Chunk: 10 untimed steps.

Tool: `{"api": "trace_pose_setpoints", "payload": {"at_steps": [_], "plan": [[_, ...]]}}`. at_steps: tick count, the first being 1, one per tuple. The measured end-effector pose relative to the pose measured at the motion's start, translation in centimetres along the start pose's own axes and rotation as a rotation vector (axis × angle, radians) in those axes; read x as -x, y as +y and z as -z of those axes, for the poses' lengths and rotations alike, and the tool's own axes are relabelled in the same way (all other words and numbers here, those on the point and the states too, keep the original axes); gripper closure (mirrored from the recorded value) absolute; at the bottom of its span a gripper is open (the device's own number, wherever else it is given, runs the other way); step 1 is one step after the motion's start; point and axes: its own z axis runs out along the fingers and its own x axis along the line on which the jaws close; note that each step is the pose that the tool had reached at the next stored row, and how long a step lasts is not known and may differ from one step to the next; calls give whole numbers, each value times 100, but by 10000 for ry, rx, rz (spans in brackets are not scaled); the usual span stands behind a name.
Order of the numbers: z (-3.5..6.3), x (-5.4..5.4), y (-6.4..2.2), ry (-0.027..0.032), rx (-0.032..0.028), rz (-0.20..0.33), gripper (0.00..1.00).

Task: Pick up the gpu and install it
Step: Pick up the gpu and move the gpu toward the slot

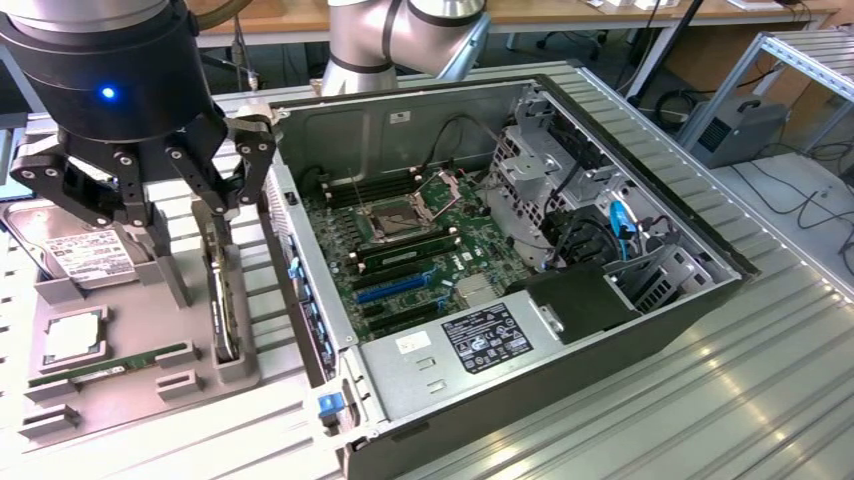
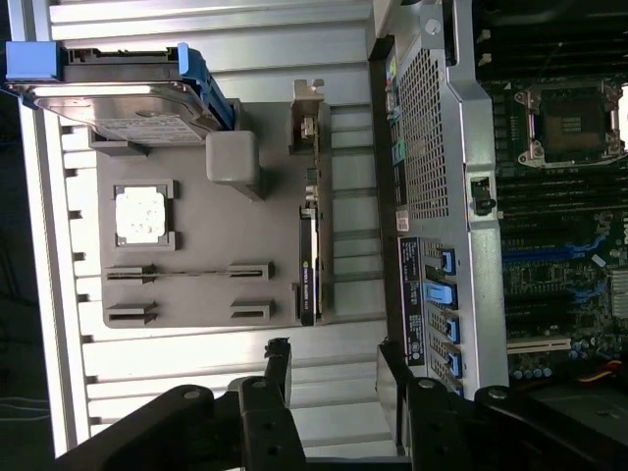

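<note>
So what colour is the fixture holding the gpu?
Grey; the fixture shows best in the wrist view.

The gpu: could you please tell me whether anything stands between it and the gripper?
Nothing visible does: the open gripper hangs above the gpu, standing on edge in the grey holder, with open air between.

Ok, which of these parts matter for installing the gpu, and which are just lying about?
For the job:
- gpu, on edge in the grey holder
- open fingers, holding nothing
- open computer case

Just lying about:
- hard drive
- CPU chip
- RAM stick
</note>
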Motion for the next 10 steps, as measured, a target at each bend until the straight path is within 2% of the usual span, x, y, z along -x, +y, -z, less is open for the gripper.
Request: {"api": "trace_pose_setpoints", "payload": {"at_steps": [10], "plan": [[-28, -3, 32, 0, 1, 1, 52]]}}
